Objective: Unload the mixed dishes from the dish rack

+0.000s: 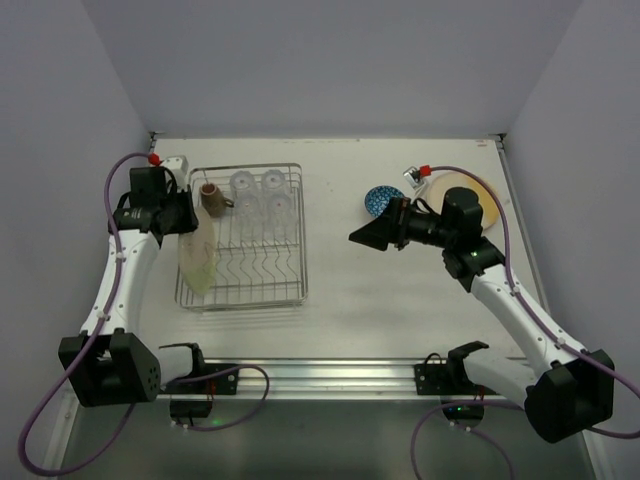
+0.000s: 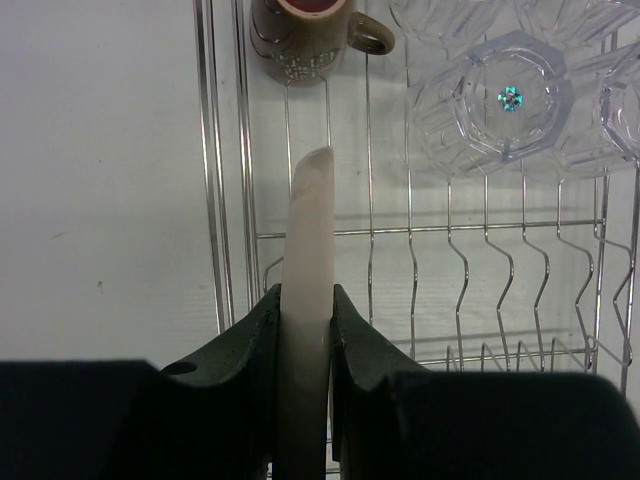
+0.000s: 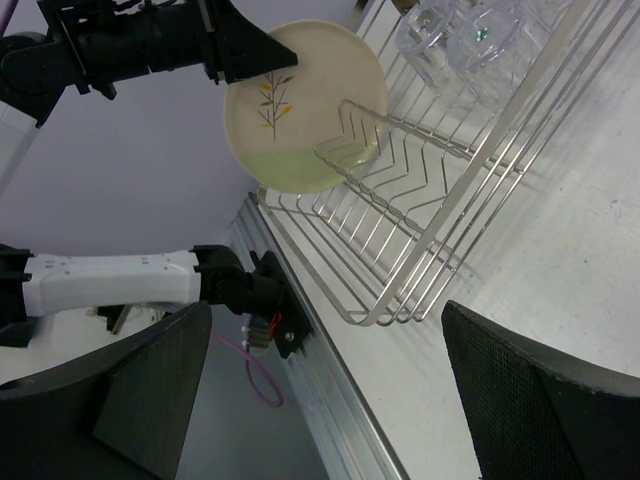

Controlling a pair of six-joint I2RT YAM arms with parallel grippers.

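Observation:
The silver wire dish rack [image 1: 303, 240] stands at the left of the table. My left gripper [image 1: 190, 226] is shut on the rim of a cream plate [image 1: 198, 258] standing on edge at the rack's left side. In the left wrist view the plate [image 2: 310, 240] runs edge-on between the two fingers [image 2: 250, 345]. A brown mug [image 1: 212, 197] and clear glasses [image 1: 258, 195] sit at the rack's far end. My right gripper [image 1: 365, 237] hovers open and holds nothing, right of the rack. From there it sees the plate [image 3: 300, 110] and the rack [image 3: 497, 170].
A blue-patterned bowl [image 1: 380, 200] and another cream plate [image 1: 482, 195] lie on the table at the far right, behind the right arm. A metal rail [image 1: 330, 378] runs along the table's near edge. Walls close in the back and both sides.

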